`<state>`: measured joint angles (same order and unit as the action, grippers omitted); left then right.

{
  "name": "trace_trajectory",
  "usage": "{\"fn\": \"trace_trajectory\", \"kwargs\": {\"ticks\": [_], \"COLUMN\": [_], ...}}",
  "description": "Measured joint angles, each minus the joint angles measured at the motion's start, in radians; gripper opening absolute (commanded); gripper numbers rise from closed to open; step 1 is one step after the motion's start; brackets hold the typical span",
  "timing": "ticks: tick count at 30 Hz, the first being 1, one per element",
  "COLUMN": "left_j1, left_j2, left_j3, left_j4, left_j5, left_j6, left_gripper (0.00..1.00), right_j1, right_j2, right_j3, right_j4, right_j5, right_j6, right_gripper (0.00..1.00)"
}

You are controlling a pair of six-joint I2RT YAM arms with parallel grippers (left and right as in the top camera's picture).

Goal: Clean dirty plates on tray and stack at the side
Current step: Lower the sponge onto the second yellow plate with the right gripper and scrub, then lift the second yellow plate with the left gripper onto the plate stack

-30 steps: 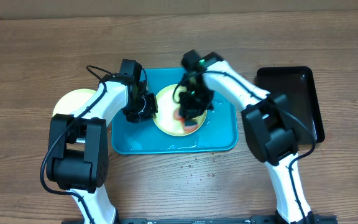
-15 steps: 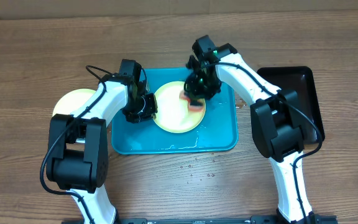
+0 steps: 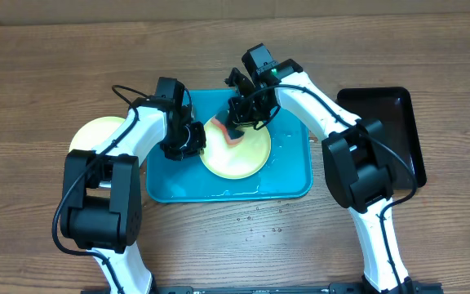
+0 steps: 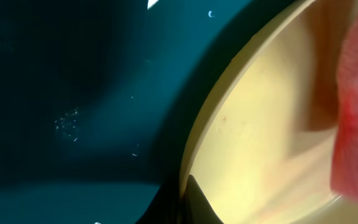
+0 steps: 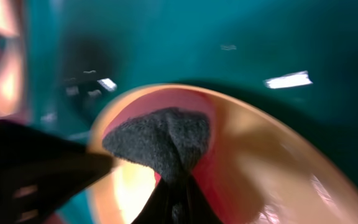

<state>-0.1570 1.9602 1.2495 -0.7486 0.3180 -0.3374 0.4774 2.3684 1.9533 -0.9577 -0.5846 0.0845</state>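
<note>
The turquoise tray [image 3: 292, 175] lies mid-table. One pale yellow-green plate [image 3: 247, 157] sits in it. My left gripper [image 3: 194, 140] is shut on the plate's left rim; the left wrist view shows the jaws [image 4: 188, 200] pinching the rim [image 4: 229, 118] over the tray floor [image 4: 73, 93]. My right gripper [image 3: 239, 122] is shut on a red sponge [image 3: 235, 135] with a dark scrub side [image 5: 160, 142], pressed on the plate's upper left [image 5: 278, 168]. A second yellow-green plate [image 3: 95, 133] lies on the table to the left. No light blue plate shows.
A glossy black tray [image 3: 386, 122] lies at the right of the table. Water shines on the turquoise tray's floor, and small droplets [image 3: 259, 220] dot the wooden table in front of it.
My right gripper has swept the sponge from the plate's lower right, up past its right side, to its upper left. My left gripper has kept still on the rim.
</note>
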Motion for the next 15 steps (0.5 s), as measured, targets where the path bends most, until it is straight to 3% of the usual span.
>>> {"fn": "trace_trajectory", "kwargs": {"ticks": [7, 15], "left_j1": [0.0, 0.0], "left_j2": [0.0, -0.042], "left_j3": [0.003, 0.037], "left_j4": [-0.01, -0.102], "left_j5": [-0.011, -0.209], "left_j6": [0.045, 0.09], "left_gripper": [0.04, 0.04], "right_j1": [-0.051, -0.194], "right_j2": [-0.048, -0.311], "right_j3": [0.148, 0.253], "right_j4": [-0.109, -0.293], "right_j5": [-0.075, 0.095], "right_j6": [0.001, 0.016], "right_gripper": [0.04, 0.04]}}
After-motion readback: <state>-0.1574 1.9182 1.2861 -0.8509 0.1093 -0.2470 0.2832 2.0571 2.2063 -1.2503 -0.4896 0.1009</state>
